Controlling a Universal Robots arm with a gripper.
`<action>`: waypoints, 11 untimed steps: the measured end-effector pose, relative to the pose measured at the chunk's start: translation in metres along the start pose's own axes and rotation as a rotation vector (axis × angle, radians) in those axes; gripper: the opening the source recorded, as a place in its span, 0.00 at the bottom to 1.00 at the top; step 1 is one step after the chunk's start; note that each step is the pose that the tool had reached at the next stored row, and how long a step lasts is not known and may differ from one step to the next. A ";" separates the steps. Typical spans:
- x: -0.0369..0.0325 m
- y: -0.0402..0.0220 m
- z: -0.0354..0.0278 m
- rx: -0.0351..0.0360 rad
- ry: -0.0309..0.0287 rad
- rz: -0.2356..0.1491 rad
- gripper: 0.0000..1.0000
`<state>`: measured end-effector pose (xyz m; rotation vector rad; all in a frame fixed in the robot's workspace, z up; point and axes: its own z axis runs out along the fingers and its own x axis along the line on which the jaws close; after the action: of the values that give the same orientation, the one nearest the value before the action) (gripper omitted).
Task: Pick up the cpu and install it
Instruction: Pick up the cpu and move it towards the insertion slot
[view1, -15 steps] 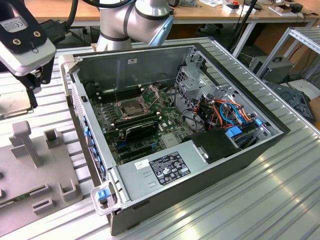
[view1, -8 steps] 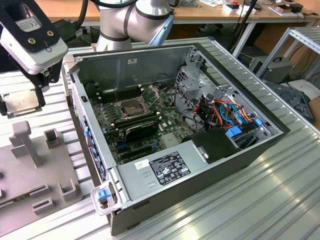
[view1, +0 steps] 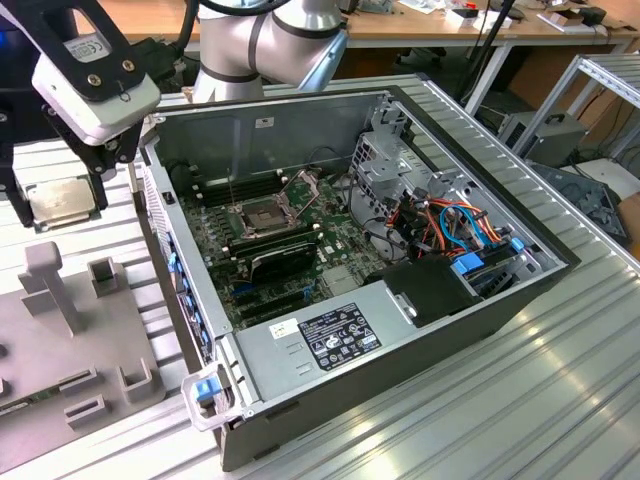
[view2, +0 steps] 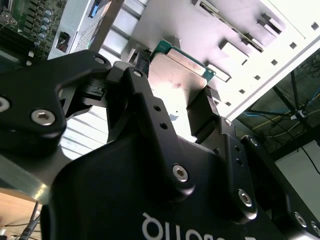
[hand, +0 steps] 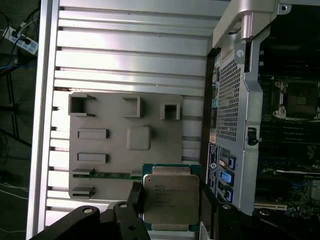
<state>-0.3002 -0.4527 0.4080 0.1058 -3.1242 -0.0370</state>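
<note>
The cpu (view1: 62, 202), a flat square chip with a dull silver top on a green edge, hangs between the black fingers of my gripper (view1: 58, 180) at the exterior view's far left. It sits outside the open computer case, above the grey fixture plate (view1: 60, 340). In the first wrist view the cpu (hand: 171, 199) has a finger (hand: 136, 192) against each side. The gripper (view2: 175, 87) is shut on it. The dark square socket (view1: 262, 215) on the motherboard stands with its metal frame raised, well off to the exterior view's right of the chip.
The open case's wall (view1: 165, 260) stands between the gripper and the motherboard (view1: 300, 250). Drive cage and coloured cables (view1: 450, 225) fill the case's right part. The fixture plate (hand: 125, 145) has raised blocks and slots. Ribbed aluminium table (view1: 500, 400) surrounds everything.
</note>
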 end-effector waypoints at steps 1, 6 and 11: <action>-0.0016 -0.0001 -0.0001 0.0000 0.0001 0.000 0.55; -0.0079 -0.0005 -0.0001 0.0000 0.0000 0.000 0.55; -0.0150 -0.0010 -0.0002 0.0000 0.0000 0.000 0.55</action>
<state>-0.2852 -0.4527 0.4080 0.1059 -3.1241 -0.0371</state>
